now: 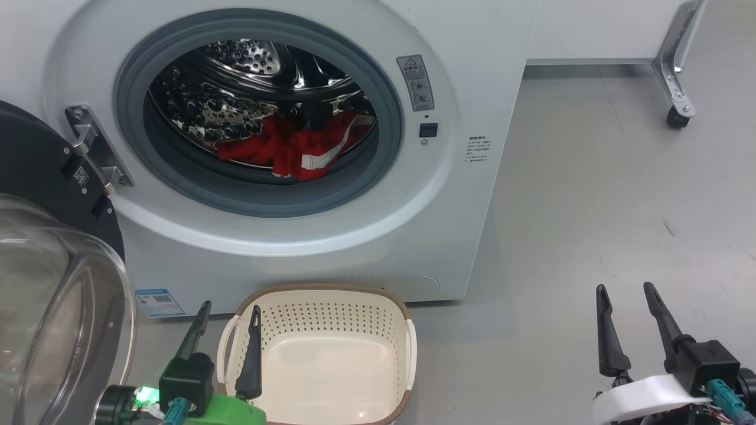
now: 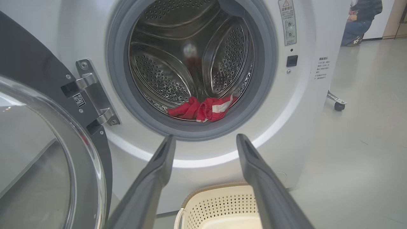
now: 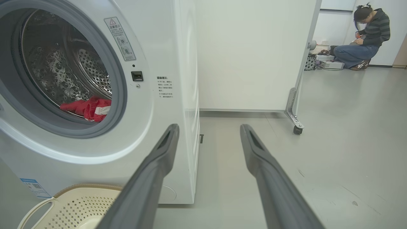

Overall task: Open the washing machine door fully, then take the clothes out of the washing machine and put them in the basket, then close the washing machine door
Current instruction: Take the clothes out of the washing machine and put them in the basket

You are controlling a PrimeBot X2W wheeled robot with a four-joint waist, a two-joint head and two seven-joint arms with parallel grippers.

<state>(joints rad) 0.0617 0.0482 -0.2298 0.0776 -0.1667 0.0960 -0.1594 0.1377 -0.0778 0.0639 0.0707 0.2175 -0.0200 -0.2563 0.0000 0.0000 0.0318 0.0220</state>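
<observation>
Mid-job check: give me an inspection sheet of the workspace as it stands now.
surface: grey floor, faint scuffs.
job's things: washing machine door swung open at left; clothes inside the washing machine; basket empty, in front.
clutter: nothing seen.
end effectors: left end effector open by the basket; right end effector open, holding nothing.
cables: teal plugs at both wrists.
surroundings: wheeled white panel; person crouching beyond.

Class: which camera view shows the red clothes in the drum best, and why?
The head view: it looks down into the drum, so the clothes lie spread out, white trim plain. The left wrist view shows the clothes smaller; the right wrist view, side-on, partly cut by the grey ring.
</observation>
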